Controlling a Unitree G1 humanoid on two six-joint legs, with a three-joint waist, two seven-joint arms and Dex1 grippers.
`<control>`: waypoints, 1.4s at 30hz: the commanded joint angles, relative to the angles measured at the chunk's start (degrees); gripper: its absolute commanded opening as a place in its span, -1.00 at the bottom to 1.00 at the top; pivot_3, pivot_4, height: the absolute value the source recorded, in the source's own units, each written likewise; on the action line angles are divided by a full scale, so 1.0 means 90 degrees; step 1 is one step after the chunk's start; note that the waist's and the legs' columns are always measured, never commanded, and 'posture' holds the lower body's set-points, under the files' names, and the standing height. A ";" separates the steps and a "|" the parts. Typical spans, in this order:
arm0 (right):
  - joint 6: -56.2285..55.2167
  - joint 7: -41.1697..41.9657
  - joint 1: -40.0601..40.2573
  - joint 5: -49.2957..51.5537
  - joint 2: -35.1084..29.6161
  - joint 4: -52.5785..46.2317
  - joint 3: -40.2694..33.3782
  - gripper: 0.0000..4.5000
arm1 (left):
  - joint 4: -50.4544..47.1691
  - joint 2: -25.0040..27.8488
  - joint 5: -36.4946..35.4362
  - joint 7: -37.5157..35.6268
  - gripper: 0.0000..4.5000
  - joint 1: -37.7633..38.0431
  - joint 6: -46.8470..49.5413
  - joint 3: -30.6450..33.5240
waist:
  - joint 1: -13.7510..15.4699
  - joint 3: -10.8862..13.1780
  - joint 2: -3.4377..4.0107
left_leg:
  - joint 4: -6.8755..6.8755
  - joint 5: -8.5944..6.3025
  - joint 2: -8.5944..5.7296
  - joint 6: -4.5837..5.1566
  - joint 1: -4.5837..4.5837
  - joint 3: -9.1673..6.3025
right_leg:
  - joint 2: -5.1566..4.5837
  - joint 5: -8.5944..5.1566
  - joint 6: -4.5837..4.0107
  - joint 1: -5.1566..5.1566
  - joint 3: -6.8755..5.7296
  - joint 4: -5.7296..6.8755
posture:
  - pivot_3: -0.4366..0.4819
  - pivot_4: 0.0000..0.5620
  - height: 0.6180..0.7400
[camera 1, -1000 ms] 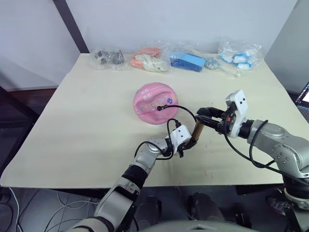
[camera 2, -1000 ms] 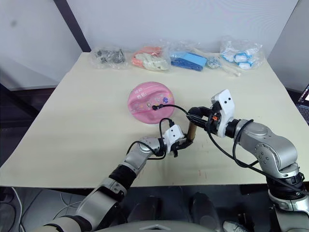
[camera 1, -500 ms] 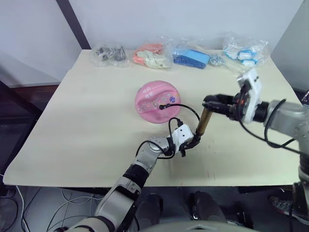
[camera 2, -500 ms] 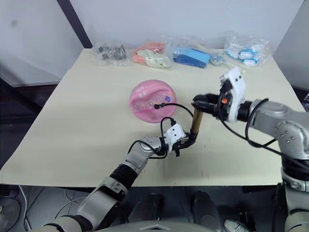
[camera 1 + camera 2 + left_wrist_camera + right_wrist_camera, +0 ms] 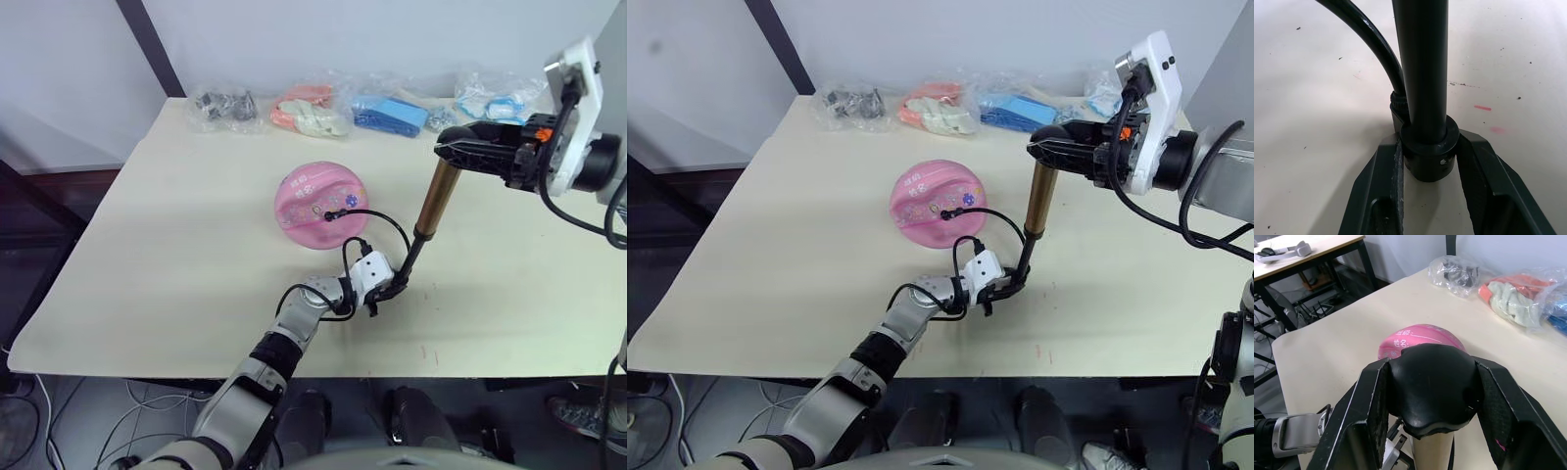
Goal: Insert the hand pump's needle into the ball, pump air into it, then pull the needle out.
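Observation:
The pink ball [image 5: 317, 203] sits at the middle of the table as a sagging dome. The needle's black fitting [image 5: 331, 214] sits on the ball's near side, and its pin is hidden. The thin black hose [image 5: 380, 217] loops from there down to the hand pump's lower end. My left gripper [image 5: 387, 291] is shut on the pump's black bottom cap [image 5: 1428, 152] at the table surface. The gold barrel [image 5: 436, 201] stands high on a thin black rod. My right gripper [image 5: 460, 149] is shut on the pump's black handle [image 5: 1432, 382] above the barrel.
Several clear bags lie along the table's far edge: dark parts [image 5: 223, 106], orange and white items [image 5: 306, 113], blue items [image 5: 392, 113], and white and blue items [image 5: 490, 98]. The table [image 5: 176, 245] drops off at the left and near edges.
My right gripper has risen up and to the right with the handle and gold barrel, drawing the pump out on its black rod. The left gripper has stayed on the bottom cap.

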 commanded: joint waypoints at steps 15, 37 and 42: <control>-0.2305 0.0435 0.3148 -0.2703 0.1447 0.0372 0.2622 -0.14 | 0.0408 0.0284 0.0243 0.0029 -0.53 0.0381 0.0352 -0.0173 | -0.0095 -0.0088 -0.0082 | -0.0013 -0.0001 0.0017 0.0001 0.0130 0.0007 | 0.0021 -0.0017 0.0029 0.0103 0.0021 -0.0004 | -0.05 -0.47 1.00; -0.0888 0.0351 0.1167 -0.1179 0.0628 -0.0638 0.0101 -0.14 | 0.0337 0.0305 0.0242 0.0039 -0.53 0.0465 0.0407 -0.0226 | -0.0053 -0.0033 -0.0002 | -0.0020 -0.0001 0.0003 0.0000 0.0091 -0.0010 | 0.0011 -0.0003 0.0002 0.0072 0.0026 -0.0011 | -0.05 -0.47 1.00; -0.0483 0.0206 0.0273 -0.0665 0.0218 -0.0365 -0.0260 -0.14 | 0.0345 0.0278 0.0230 0.0038 -0.53 0.0467 0.0410 -0.0243 | -0.0035 -0.0012 -0.0003 | -0.0020 -0.0001 0.0000 0.0000 0.0082 -0.0009 | 0.0005 -0.0002 0.0003 0.0065 0.0022 -0.0013 | -0.05 -0.47 1.00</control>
